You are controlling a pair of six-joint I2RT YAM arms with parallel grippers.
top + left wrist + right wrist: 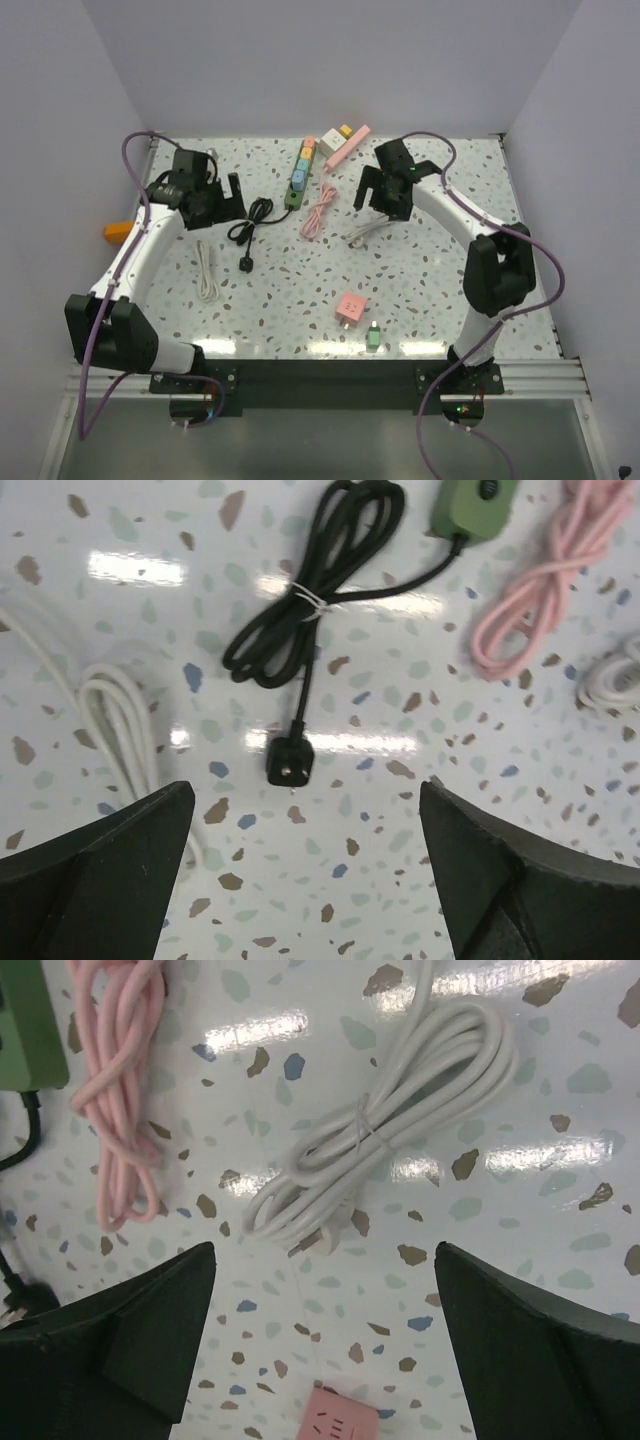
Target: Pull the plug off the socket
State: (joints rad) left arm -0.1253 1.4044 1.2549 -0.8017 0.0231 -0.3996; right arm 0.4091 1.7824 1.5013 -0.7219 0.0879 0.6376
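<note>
Now | L end effector (pixel 307 795) jaws wide | blk plug (pixel 290 763) on table below fingers (pixel 110 870), apart

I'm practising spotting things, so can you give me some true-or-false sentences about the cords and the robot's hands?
1. The black plug lies loose on the table. True.
2. The left hand grips the black plug. False: the hand is open above the table, holding nothing.
3. The pink cord lies between the green power strip and the white cord. True.
4. The pink cube sits on the green power strip. False: it lies alone on the table, nearer the arms' bases.
</note>
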